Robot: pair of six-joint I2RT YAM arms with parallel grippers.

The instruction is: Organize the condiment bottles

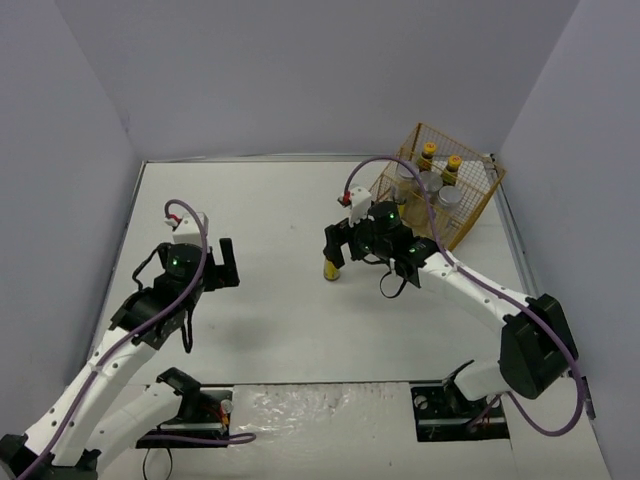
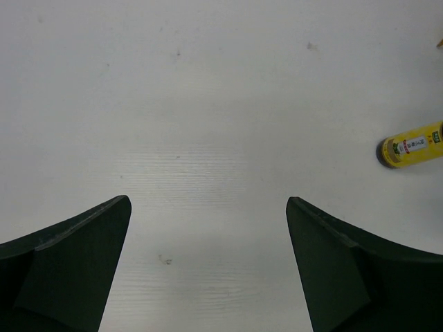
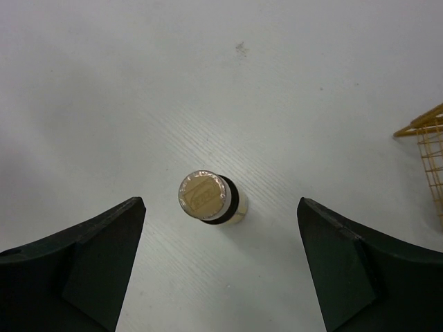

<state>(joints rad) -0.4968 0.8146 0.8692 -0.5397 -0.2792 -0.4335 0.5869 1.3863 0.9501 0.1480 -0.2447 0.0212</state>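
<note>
Top external: the bench [image 1: 280,330] carries everything, and the gold wire basket [image 1: 480,205] sits beyond the right jaws, off to their right. Both arms reach out over the bench, well apart. Right jaws are spread wide with nothing in them. Left jaws are likewise apart and empty, over bare bench.

The basket holds three silver-lidded jars [image 1: 430,180], with two yellow-capped brown bottles [image 1: 427,152] behind them. One lone bottle [image 1: 331,268] stands upright on the bench directly under the right jaws. The right wrist view shows the lone bottle [image 3: 208,197] cap-up, about midway between them and level with the tips.

The step looks like the pick. You should drop straight down without drifting sideways. Close on the body below the cap, not on the cap, so it doesn't tip.
</note>
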